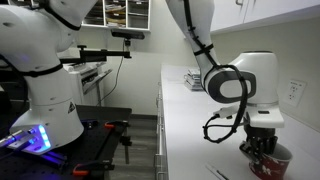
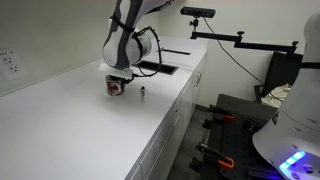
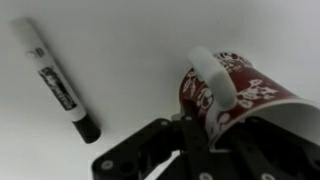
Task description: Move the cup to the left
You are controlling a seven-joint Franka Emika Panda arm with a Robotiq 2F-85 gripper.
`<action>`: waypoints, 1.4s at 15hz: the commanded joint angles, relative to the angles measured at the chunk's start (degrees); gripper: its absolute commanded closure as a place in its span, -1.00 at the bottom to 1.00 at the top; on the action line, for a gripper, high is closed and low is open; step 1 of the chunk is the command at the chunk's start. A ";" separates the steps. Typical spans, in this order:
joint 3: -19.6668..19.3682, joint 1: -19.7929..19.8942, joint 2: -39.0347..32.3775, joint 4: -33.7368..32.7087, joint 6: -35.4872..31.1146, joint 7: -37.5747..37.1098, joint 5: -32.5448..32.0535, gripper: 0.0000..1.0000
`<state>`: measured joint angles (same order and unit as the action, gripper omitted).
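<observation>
The cup is dark red with a white pattern and a white side handle. It shows in the wrist view (image 3: 240,92) and in both exterior views (image 1: 270,162) (image 2: 116,88), on the white counter (image 2: 70,120). My gripper (image 3: 205,140) comes down on it from above (image 1: 262,146) (image 2: 118,77). The dark fingers are closed on the cup's wall next to the handle. The cup's base is hidden in the wrist view, but the exterior views show it on the counter.
A black and white marker (image 3: 55,80) lies on the counter to one side of the cup, and it also shows in an exterior view (image 2: 143,92). A sink (image 2: 160,68) is set in the counter beyond. The counter's front edge (image 2: 170,110) runs close by.
</observation>
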<state>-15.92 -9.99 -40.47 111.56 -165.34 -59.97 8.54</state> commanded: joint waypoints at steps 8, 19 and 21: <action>-5.58 -13.17 14.52 21.47 -6.11 -1.65 -3.33 0.95; -9.83 -27.63 17.58 25.76 -5.24 -4.99 -10.77 0.95; -8.33 -26.73 18.25 26.72 -5.74 -4.73 -10.29 0.95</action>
<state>-26.16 -38.52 -25.20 135.91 -170.26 -66.56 -1.73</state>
